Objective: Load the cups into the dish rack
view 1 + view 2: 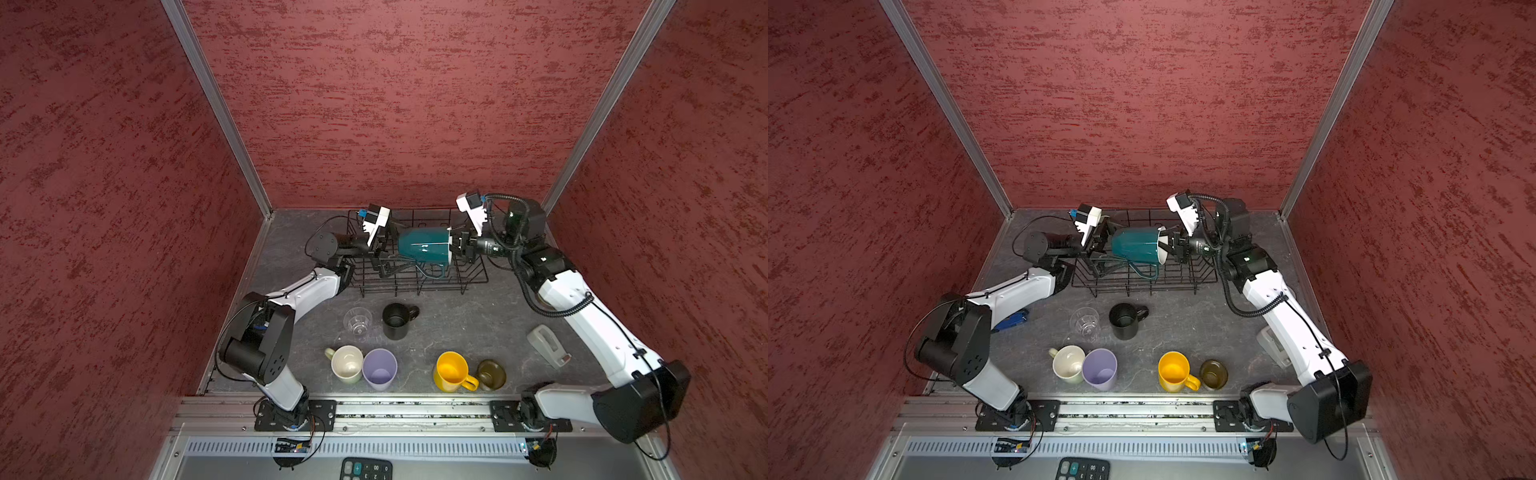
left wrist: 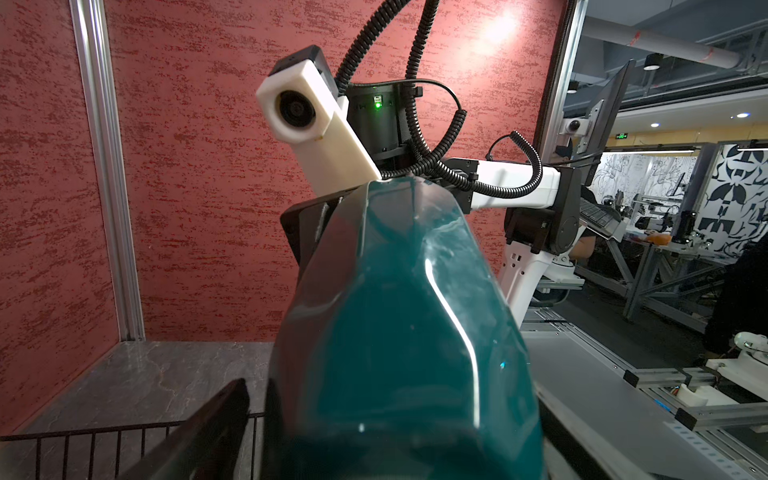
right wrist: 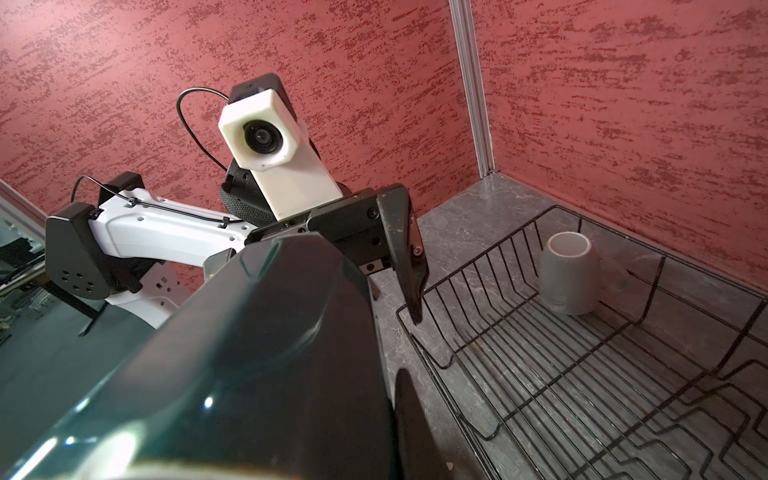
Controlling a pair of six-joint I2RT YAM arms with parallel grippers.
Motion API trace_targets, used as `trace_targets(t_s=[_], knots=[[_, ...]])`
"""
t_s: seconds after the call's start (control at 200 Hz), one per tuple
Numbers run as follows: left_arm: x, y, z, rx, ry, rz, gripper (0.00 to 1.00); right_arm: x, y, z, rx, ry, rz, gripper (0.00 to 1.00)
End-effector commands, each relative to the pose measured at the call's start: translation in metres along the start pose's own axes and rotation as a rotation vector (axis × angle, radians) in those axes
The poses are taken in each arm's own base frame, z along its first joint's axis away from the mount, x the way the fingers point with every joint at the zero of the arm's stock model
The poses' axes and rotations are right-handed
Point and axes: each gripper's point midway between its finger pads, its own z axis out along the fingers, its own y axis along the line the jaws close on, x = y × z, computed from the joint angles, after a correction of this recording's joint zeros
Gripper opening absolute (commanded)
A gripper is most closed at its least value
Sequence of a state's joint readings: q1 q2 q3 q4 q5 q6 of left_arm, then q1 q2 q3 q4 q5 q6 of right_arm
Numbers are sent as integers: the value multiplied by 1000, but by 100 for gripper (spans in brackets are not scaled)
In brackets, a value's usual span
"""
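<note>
top views high above the whole table (image 1: 449, 328); wrist views close on the teal mug (image 2: 395, 332) from opposite ends

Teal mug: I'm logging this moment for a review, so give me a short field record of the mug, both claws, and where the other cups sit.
teal mug: on its side in the air, over the rack
right claw: shut on the teal mug's rim
left claw: open, straddling the mug's base
in rack: grey mug, in a corner
on table: glass, black mug, pale-green mug, lilac tumbler, yellow mug, brown mug
not a cup: tape dispenser
</note>
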State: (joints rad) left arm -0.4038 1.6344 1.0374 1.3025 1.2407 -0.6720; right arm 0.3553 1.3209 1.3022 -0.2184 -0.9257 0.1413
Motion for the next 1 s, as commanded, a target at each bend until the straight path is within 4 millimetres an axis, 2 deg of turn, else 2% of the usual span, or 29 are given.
trace_targets(t_s=[0.0, 0.326, 0.651, 0.992], knots=[[-7, -4, 4, 25, -7, 64, 100, -18, 19, 1, -75, -54, -62, 0], [-9, -3, 9, 32, -17, 67, 98, -11, 17, 14, -104, -51, -31, 0], [-7, -1, 14, 52, -30, 39, 92, -5, 17, 23, -115, -42, -18, 0], [-6, -2, 16, 59, -23, 32, 72, -4, 16, 26, -113, -46, -14, 0]])
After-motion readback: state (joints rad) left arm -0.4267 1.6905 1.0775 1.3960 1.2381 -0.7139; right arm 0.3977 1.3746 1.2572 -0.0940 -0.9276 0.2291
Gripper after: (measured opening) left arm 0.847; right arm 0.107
